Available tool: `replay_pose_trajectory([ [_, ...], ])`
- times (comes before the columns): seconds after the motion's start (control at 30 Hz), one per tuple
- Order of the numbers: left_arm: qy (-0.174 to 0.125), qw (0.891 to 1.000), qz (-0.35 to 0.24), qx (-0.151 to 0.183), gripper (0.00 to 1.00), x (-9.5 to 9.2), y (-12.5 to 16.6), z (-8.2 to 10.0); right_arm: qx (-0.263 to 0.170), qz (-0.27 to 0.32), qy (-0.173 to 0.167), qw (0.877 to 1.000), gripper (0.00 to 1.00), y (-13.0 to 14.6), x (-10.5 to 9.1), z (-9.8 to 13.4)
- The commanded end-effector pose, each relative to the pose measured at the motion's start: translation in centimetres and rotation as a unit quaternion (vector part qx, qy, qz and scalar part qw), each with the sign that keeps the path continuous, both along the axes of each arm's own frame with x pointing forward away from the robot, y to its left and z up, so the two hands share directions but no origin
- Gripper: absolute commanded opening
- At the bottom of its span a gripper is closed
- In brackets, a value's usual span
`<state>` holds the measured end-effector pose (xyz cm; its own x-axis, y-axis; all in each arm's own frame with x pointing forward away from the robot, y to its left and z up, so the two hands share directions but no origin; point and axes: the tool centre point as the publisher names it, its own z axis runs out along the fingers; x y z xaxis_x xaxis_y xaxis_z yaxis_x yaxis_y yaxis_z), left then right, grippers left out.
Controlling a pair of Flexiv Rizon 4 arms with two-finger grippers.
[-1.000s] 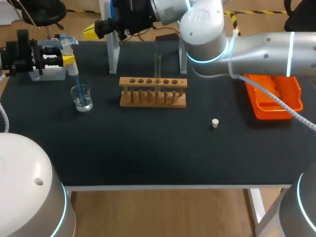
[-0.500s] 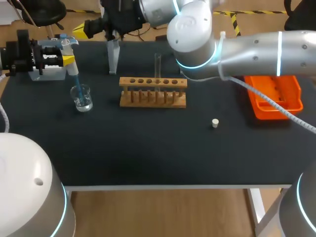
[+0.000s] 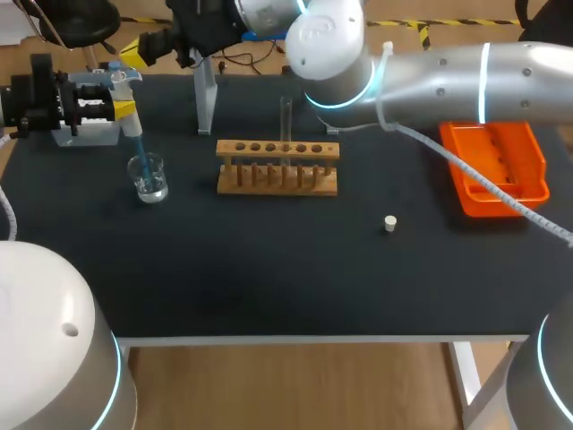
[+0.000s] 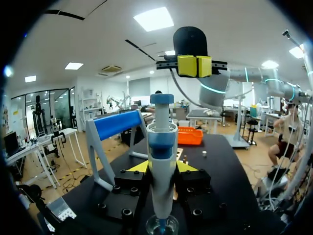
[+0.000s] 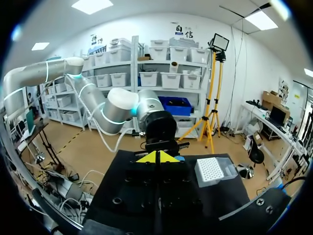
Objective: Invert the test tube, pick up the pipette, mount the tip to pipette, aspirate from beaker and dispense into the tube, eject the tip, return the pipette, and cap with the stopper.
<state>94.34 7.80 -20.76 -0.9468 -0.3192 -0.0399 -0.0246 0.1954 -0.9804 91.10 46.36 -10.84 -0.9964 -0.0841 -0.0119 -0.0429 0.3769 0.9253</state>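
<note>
Left pincer point(image 4: 162, 167) clamps the pipette point(image 4: 161, 142) at its barrel, tip dipped in the glass beaker point(image 3: 148, 176). Right pincer point(image 5: 157, 156) closed, empty. Pipette judged light, rigid; beaker fragile, easily tipped. Mid-barrel grip suits.

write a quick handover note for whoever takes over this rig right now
Left gripper: jaws shut on the pipette, with its tip down in the beaker.
Right gripper: jaws shut, empty, near the pipette stand at the table's far edge.
Test tube stands uncapped in the rack; the stopper lies loose to the rack's right.
Done: pipette picked up, tip mounted.
Cannot tell whether liquid is drawn.
Left: dispense into tube, eject tip, return pipette, cap.
</note>
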Motion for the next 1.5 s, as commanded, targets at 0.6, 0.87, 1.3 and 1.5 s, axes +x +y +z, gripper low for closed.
replay_pose_trajectory([
  [0.6, -0.001, 1.000, 0.001, 0.000, 0.00, 0.0, 0.0, 0.0, -0.014, 0.008, 0.011, 1.000, 0.00, 2.8, 2.8, -0.7],
  [0.87, -0.001, 1.000, 0.001, 0.000, 0.00, 0.0, 0.0, 0.0, -0.017, 0.007, 0.014, 1.000, 0.00, 2.9, 2.9, -1.2],
  [1.3, -0.001, 1.000, 0.001, 0.000, 0.00, 0.0, 0.0, 0.0, -0.020, 0.004, 0.019, 1.000, 0.00, 2.6, 3.0, -1.9],
  [1.5, -0.001, 1.000, 0.001, 0.000, 0.00, 0.0, 0.0, 0.0, -0.022, 0.003, 0.018, 1.000, 0.00, 2.6, 3.1, -2.1],
])
